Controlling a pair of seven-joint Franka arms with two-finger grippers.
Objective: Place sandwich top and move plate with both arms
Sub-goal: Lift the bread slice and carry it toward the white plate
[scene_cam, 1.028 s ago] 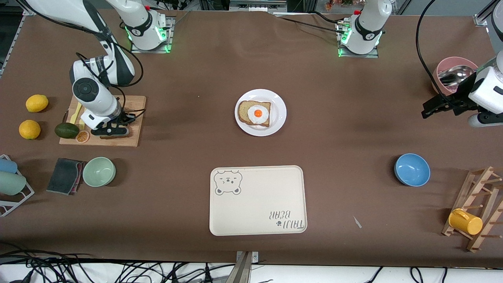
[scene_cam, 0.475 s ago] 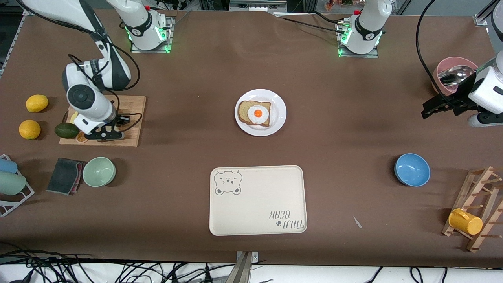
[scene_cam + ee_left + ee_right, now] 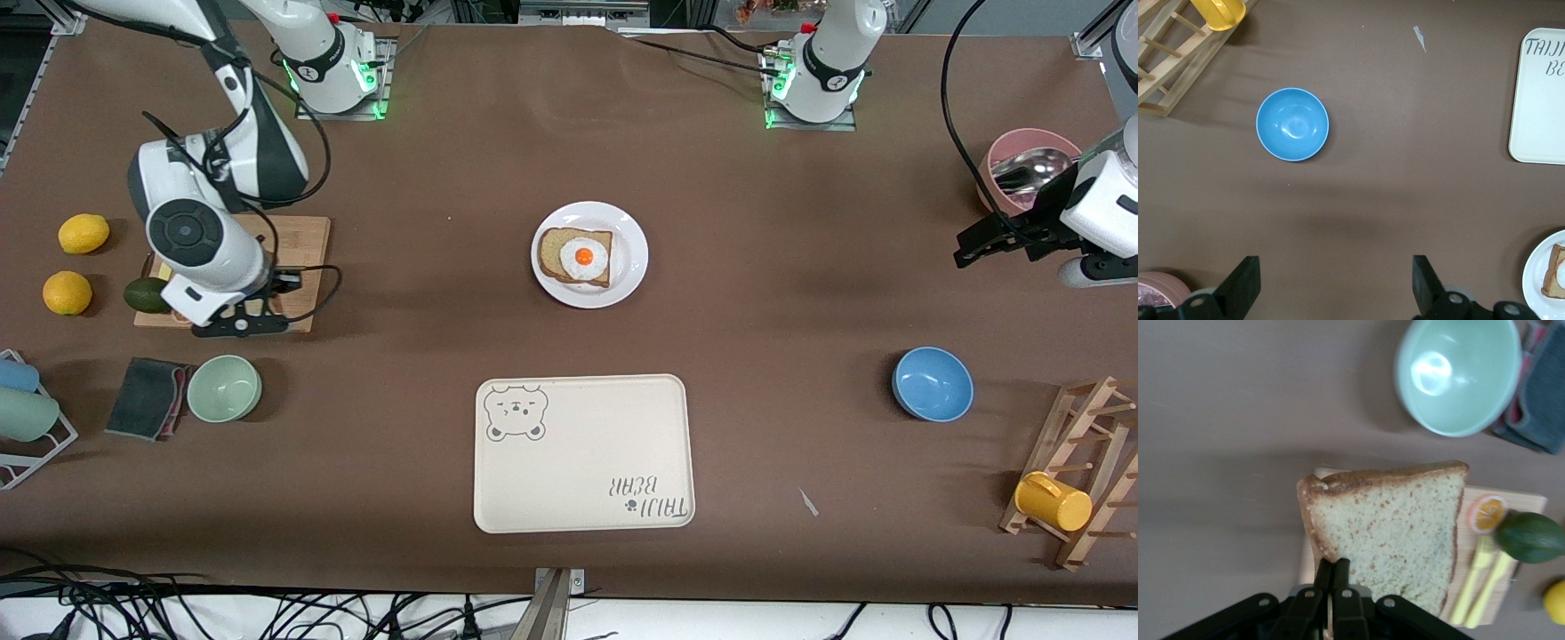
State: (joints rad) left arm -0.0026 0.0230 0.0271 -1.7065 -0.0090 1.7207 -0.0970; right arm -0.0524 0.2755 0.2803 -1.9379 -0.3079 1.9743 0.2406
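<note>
So at the right arm's end of the brown bench [image 3: 427, 356] there are two yellow lemons [image 3: 84, 233], a dark green avocado [image 3: 147, 294] and a wooden cutting board [image 3: 302, 267]. The right hand [image 3: 1331, 577] is up in the air over the front edge of that board, fingers pressed together on the crust edge of the light tan speckled wholegrain bread slice [image 3: 1395, 533], which hangs flat under it. The right wrist view shows the slice clear of the board, with a yellow plastic knife and fork [image 3: 1481, 583] and a small orange slice [image 3: 1486, 513] lying on the wood below. Nearer the front camera than the board sit a pale green bowl [image 3: 224, 388] and a dark grey folded cloth [image 3: 147, 396].

Mid-bench is the plain round white plate [image 3: 627, 267], carrying a darker bread slice [image 3: 553, 244] with a fried egg [image 3: 583, 257] on top. Nearer the camera than the plate lies a cream rectangular bear-print tray [image 3: 582, 453], well apart from it.

Over at the left arm's end, the left hand [image 3: 1331, 287] waits in the air beside a pink bowl [image 3: 1022, 142] with a metal ladle in it, fingers spread wide with nothing between them. A blue bowl [image 3: 932, 383] sits on the bench near it, and a wooden rack [image 3: 1080, 462] holds a yellow mug [image 3: 1053, 501].
</note>
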